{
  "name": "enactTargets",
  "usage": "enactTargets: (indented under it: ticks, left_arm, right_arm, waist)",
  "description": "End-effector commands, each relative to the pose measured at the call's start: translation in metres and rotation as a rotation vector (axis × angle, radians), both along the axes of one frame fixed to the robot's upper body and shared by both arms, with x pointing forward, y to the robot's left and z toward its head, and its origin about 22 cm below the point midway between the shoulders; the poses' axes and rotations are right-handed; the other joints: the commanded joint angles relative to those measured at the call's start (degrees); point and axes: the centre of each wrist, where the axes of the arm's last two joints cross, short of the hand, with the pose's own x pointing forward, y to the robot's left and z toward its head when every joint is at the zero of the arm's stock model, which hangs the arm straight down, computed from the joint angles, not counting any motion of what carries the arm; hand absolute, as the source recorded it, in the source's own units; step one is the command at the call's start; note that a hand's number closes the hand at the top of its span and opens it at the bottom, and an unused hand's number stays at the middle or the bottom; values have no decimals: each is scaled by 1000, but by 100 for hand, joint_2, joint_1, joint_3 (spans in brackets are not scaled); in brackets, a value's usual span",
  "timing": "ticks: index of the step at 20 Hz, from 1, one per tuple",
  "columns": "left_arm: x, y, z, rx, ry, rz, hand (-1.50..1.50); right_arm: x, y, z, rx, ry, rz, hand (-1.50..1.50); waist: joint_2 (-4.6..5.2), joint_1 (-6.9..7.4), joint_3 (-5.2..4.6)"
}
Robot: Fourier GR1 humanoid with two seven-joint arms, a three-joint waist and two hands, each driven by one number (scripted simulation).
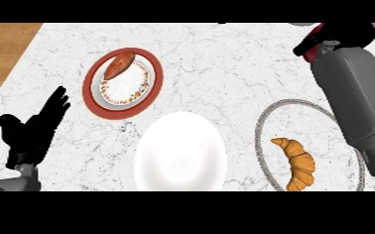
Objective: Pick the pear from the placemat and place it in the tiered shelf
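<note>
Red-rimmed plate (92, 87) — white bowl (179, 151) — grey-veined white counter (219, 64)

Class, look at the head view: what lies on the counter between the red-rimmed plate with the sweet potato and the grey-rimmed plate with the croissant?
In the head view, a plain white bowl lies between the red-rimmed plate and the grey-rimmed plate.

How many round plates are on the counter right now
2: a red-rimmed plate holding a sweet potato at upper left and a grey-rimmed clear plate holding a croissant at lower right, partly behind the right forearm, which may hide more.
</note>
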Motion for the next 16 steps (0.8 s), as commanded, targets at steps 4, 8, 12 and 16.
enactTargets:
  ticks: [4, 8, 12, 16]
  left_arm:
    - [-8, 3, -6, 6, 16, 18, 0]
    - [-17, 8, -7, -3, 16, 18, 0]
    - [-2, 0, 4, 4, 0, 22, 0]
    - [-9, 9, -10, -2, 11, 42, 0]
  right_arm:
    - [4, 55, 58, 102, -316, -163, 150]
    - [7, 77, 90, 49, -368, -195, 150]
    - [6, 72, 138, -8, -423, -209, 150]
    - [6, 49, 148, -83, -463, -249, 150]
  waist:
    - [-81, -184, 3]
    - [-70, -122, 1]
    - [-56, -194, 3]
    - [-48, -259, 2]
